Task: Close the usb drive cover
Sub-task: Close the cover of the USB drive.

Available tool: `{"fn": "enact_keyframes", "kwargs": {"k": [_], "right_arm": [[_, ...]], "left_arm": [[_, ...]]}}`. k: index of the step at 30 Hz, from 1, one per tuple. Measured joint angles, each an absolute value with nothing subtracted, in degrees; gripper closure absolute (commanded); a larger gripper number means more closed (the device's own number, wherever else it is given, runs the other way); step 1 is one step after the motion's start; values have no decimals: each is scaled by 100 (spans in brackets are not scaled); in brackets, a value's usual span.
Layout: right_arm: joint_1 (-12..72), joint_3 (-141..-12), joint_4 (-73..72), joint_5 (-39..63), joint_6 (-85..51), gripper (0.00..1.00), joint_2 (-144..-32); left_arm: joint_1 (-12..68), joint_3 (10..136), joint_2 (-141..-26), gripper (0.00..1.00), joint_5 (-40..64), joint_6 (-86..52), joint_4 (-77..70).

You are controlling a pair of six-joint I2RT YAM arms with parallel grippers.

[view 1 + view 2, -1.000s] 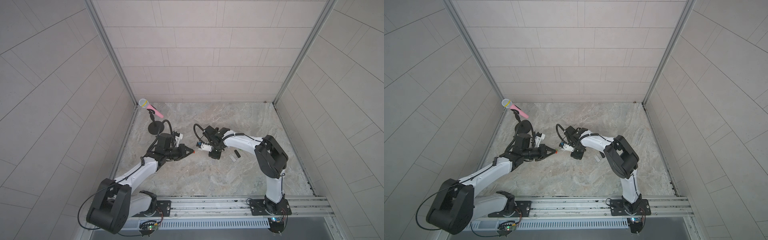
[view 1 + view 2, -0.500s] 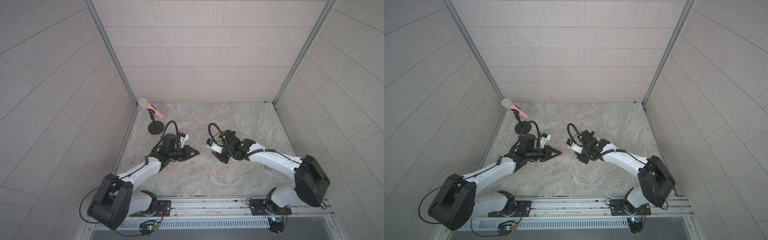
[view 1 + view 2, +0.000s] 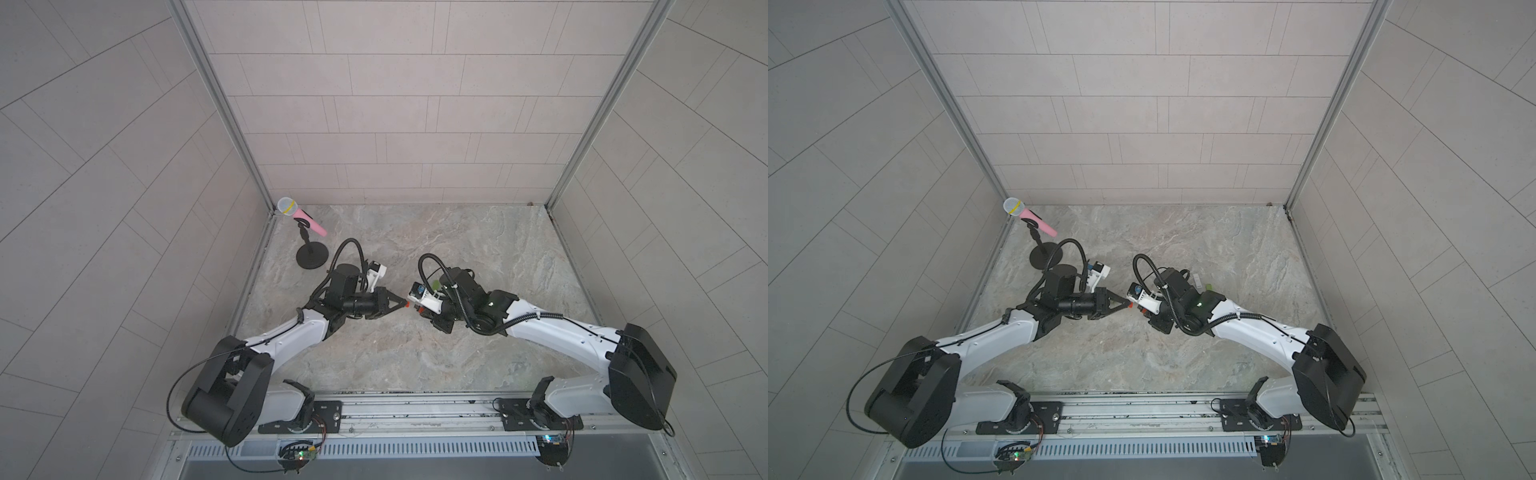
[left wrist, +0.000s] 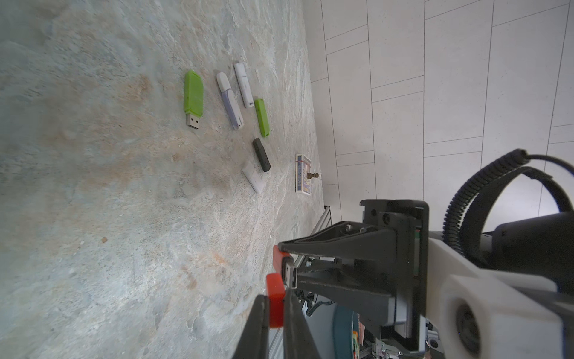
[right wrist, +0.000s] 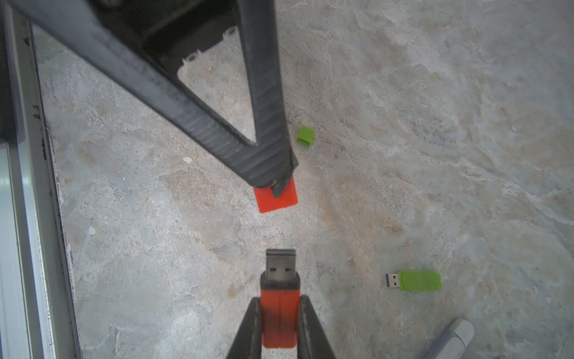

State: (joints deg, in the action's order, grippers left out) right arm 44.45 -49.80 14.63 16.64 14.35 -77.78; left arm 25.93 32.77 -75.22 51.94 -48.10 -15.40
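Observation:
The usb drive is red with a bare metal plug, and my right gripper is shut on its body. My left gripper is shut on the cover, a small red cap. The two grippers face each other tip to tip above the stone table. In the right wrist view the cover sticks out of the left fingertips, with a short gap between it and the plug. Both top views show the left gripper and a bit of red at its tip.
On the table lie a green drive with a bare plug and a loose green cap. Several other drives and a card box lie beyond. A pink microphone on a stand stands at the back left.
The right arm has swung its elbow out to the right and turned the drive toward the left gripper. The left gripper has moved right with the cover, so the gap is smaller.

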Motion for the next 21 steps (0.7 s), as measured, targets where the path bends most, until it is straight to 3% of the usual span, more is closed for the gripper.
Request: {"fn": "enact_keyframes", "kwargs": {"k": [21], "right_arm": [[4497,-5146,1385,1658,1485,84,-7950]], "left_arm": [[2672,3332,-7708,89,5443,-4915,-1758]]}}
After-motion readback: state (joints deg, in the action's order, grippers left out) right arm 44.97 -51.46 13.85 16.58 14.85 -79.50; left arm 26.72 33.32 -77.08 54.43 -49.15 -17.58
